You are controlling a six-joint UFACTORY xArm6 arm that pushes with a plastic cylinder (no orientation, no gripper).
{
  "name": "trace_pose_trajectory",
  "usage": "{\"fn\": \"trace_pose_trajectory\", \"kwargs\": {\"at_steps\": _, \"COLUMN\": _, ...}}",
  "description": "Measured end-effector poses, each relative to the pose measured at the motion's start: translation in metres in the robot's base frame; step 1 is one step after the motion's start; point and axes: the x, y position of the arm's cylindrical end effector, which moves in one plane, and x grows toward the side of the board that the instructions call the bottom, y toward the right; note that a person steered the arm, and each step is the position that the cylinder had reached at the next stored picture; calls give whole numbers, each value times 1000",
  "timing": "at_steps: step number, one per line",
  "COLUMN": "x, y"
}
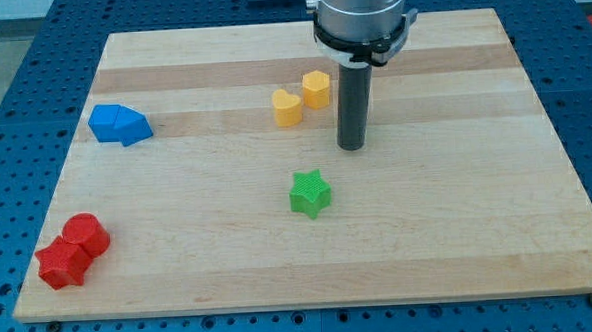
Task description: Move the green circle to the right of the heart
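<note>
A yellow heart (286, 107) lies above the board's middle, touching a yellow hexagon (317, 88) at its upper right. A green star (309, 193) lies near the board's middle. No green circle shows in the camera view. My tip (353, 146) rests on the board to the right of and a little below the heart, apart from it, and up and to the right of the green star. It touches no block.
Two blue blocks (119, 124) lie together at the view's left. A red round block (86, 235) and a red star (62, 264) sit touching at the lower left corner. The wooden board (479, 238) lies on a blue perforated table.
</note>
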Motion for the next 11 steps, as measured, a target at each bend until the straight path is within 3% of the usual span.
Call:
{"fn": "trace_pose_trajectory", "kwargs": {"at_steps": 1, "x": 3, "y": 15}}
{"fn": "trace_pose_trajectory", "kwargs": {"at_steps": 2, "x": 4, "y": 68}}
{"fn": "trace_pose_trajectory", "kwargs": {"at_steps": 6, "x": -25, "y": 14}}
{"fn": "trace_pose_trajectory", "kwargs": {"at_steps": 7, "x": 19, "y": 37}}
{"fn": "trace_pose_trajectory", "kwargs": {"at_steps": 8, "x": 100, "y": 39}}
{"fn": "trace_pose_trajectory", "kwargs": {"at_steps": 9, "x": 146, "y": -1}}
{"fn": "trace_pose_trajectory", "kwargs": {"at_steps": 10, "x": 140, "y": -47}}
{"fn": "trace_pose_trajectory", "kwargs": {"at_steps": 11, "x": 112, "y": -53}}
